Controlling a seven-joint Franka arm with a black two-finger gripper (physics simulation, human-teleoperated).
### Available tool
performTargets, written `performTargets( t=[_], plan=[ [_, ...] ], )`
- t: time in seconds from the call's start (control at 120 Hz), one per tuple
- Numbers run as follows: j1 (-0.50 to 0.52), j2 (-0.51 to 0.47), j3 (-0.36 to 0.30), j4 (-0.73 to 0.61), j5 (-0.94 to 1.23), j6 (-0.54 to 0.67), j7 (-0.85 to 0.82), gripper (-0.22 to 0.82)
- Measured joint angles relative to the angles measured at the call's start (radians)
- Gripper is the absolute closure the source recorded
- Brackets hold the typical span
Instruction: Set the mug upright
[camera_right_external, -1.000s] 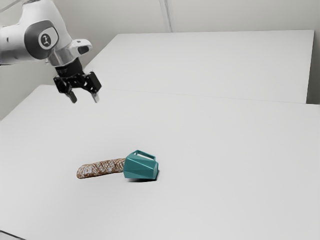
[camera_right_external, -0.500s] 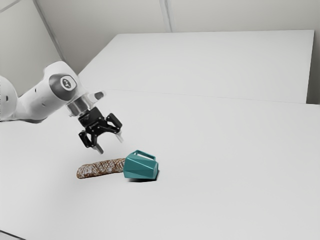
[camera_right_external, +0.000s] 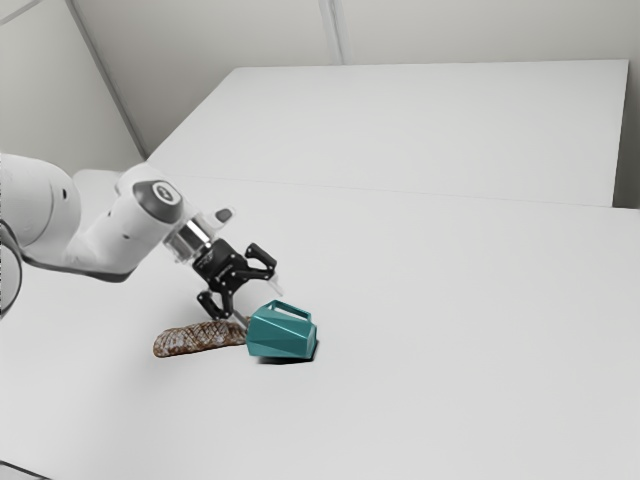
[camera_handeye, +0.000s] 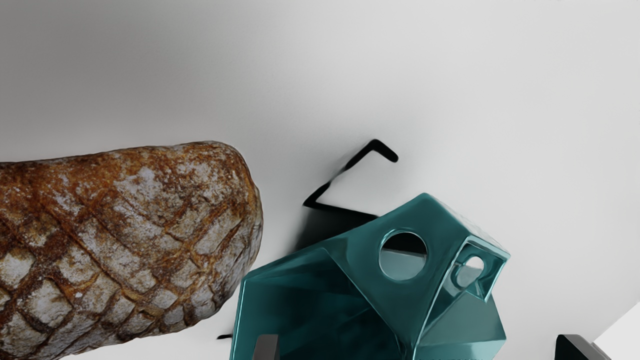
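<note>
Right now, your pincer (camera_right_external: 260, 305) is released, its fingers (camera_handeye: 266, 348) spread wide, down close by the teal mug (camera_right_external: 282, 335). You can see that mug lying on its side on the white counter (camera_right_external: 450, 320), handle raised, just beside the crusty loaf (camera_right_external: 198, 339), which sits toward the exterior view's left.

Teal mug (camera_right_external: 281, 336) (faceted) on its side
</note>
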Motion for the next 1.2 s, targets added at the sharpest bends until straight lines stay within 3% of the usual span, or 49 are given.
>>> performTargets(
  t=[0.233, 0.45, 0.592, 0.842, 1.2],
  plan=[
    [-0.001, 0.026, -0.015, 0.002, -0.079, 0.010, -0.002, 0.01],
    [-0.008, 0.027, -0.025, 0.011, -0.087, 0.014, -0.004, 0.46],
    [-0.017, 0.026, -0.025, 0.021, -0.089, 0.018, -0.006, 0.64],
    [-0.023, 0.024, -0.084, 0.042, -0.088, 0.057, -0.017, 0.77],
    [-0.072, -0.014, -0.110, 0.046, 0.001, 0.117, -0.055, 0.78]
  ],
)
